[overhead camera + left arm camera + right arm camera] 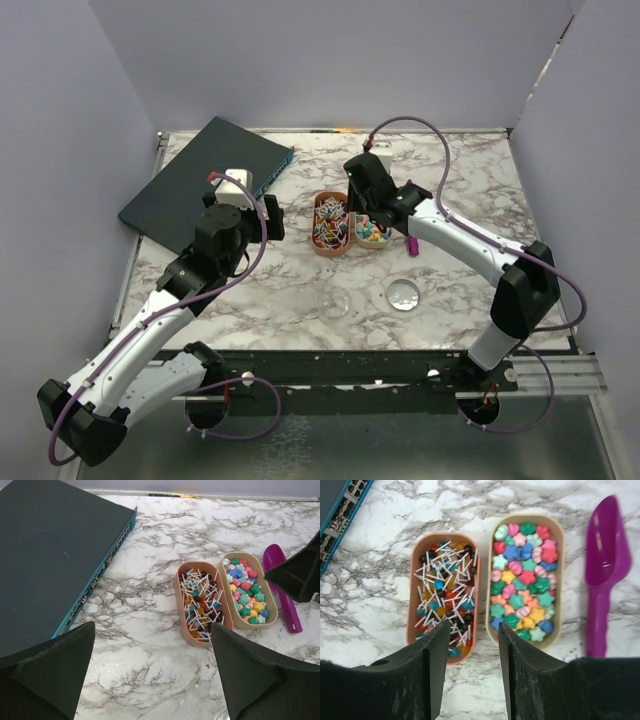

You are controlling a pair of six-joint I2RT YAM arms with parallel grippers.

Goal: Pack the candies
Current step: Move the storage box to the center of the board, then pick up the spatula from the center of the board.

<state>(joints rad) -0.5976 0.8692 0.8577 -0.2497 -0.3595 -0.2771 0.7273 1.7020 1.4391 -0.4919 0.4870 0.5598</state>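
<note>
2 kinds: tiny white-stick lollipops (445, 587) heaped criss-cross in salmon tray (411, 605); multicoloured star candies (525, 575) (some shell-shaped) filling beige tray (561, 580) just beside.

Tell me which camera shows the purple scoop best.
Right wrist view: the purple scoop lies large, nearly whole. Left wrist view has it partly covered by something dark; top view shows only a small magenta sliver.

The top external camera looks down from above and behind the arm bases, taking in the whole marble table (300, 290). The left wrist camera looks obliquely from the near left toward the far right, at middling range. The right wrist camera looks nearly straight down, close in. All three views share the candies (525, 575), pink tray (412, 580), beige tray (562, 580) and purple scoop (605, 565).
</note>
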